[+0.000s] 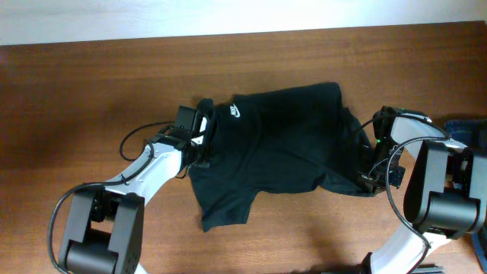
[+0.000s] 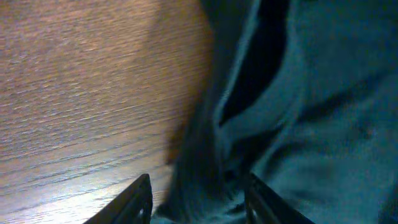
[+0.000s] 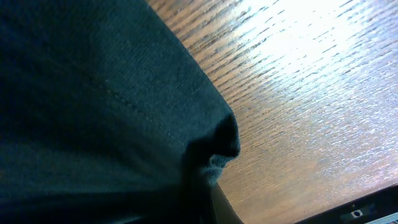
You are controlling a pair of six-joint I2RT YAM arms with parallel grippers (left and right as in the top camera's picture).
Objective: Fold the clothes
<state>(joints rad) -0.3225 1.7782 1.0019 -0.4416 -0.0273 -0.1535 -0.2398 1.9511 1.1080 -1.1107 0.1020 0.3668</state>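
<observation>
The clothes (image 1: 281, 148), a black T-shirt with a white swoosh (image 1: 236, 112), lie partly folded across the middle of the wooden table (image 1: 91, 84). My left gripper (image 1: 202, 131) sits at the shirt's left edge. In the left wrist view this gripper (image 2: 199, 190) is open, its dark fingers (image 2: 140, 199) apart, with a rumpled fold of the shirt (image 2: 323, 124) lying between them. My right gripper (image 1: 370, 171) is at the shirt's right edge. In the right wrist view the shirt (image 3: 93, 112) drapes over that gripper (image 3: 208, 186), which is shut on a bunched corner; only one finger (image 3: 225, 208) shows.
A blue bin stands at the table's right edge, just behind my right arm. A black cable (image 1: 137, 137) loops beside my left arm. The table's far edge meets a pale wall (image 1: 228, 15).
</observation>
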